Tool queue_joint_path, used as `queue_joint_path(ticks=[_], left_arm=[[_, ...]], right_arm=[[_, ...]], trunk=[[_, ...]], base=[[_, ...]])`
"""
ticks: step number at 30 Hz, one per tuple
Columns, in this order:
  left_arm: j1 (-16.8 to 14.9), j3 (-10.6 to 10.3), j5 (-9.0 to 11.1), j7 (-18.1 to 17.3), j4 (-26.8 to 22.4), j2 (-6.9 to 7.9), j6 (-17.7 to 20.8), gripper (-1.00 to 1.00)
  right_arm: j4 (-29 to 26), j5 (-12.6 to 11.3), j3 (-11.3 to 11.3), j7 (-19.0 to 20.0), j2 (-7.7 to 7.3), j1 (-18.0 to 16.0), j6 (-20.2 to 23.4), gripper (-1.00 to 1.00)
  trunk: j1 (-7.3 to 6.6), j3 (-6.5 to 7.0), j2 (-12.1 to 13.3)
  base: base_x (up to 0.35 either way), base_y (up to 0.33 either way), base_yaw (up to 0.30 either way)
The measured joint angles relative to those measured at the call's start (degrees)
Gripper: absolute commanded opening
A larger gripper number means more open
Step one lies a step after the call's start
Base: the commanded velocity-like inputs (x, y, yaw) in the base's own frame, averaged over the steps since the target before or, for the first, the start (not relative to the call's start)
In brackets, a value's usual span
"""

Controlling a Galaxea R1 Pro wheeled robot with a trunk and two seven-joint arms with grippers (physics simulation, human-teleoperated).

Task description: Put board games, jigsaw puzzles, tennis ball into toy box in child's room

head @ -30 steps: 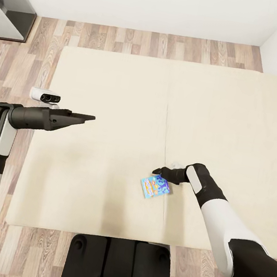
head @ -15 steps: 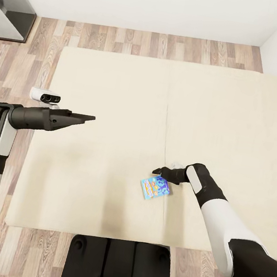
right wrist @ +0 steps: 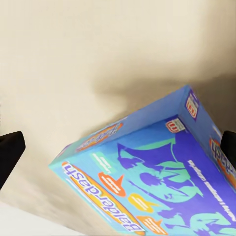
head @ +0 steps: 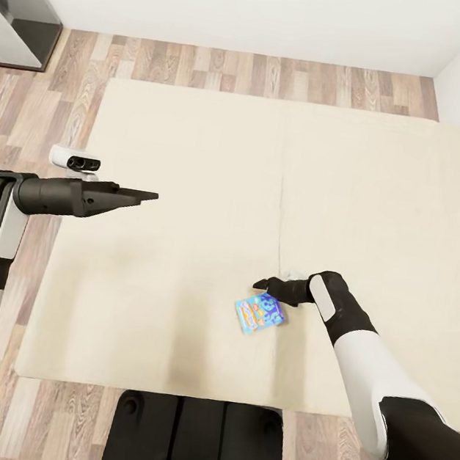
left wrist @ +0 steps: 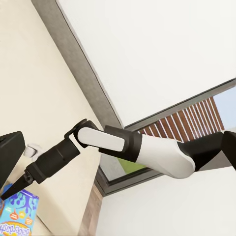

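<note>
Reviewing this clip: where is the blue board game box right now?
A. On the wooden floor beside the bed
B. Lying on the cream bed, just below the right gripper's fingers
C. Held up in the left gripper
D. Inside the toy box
B. In the head view the board game box lies on the cream bed, right under the right gripper.

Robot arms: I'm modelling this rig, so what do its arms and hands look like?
Both arms have glossy white shells joined by black segments. The left hand is matte black, tapering to slim pointed fingers. The right hand is likewise black behind a white-and-black wrist. No cables or markings are visible.
</note>
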Motion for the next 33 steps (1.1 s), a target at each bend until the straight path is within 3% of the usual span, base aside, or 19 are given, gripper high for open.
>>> queue_joint_path(ticks=[24, 29, 33], left_arm=[[0.0, 0.0, -1.4, 0.0, 0.0, -0.01, 0.0, 1.00], [0.7, 0.9, -1.5, 0.0, 0.6, 1.60, -0.1, 1.00], [0.7, 0.9, -1.9, 0.1, 0.6, 0.40, 0.0, 1.00]], right_arm=[[0.0, 0.0, 0.1, 0.0, 0.00, 0.0, 0.0, 1.00], [-0.3, -0.5, 1.9, 1.7, 1.58, 1.6, -1.6, 1.00], [0.7, 0.2, 3.2, 0.4, 2.73, 2.9, -1.5, 1.00]], trunk=[[0.00, 0.00, 0.0], [0.00, 0.00, 0.0], [0.00, 0.00, 0.0]], base=[[0.000, 0.064, 0.000], [0.000, 0.000, 0.000], [0.000, 0.000, 0.000]])
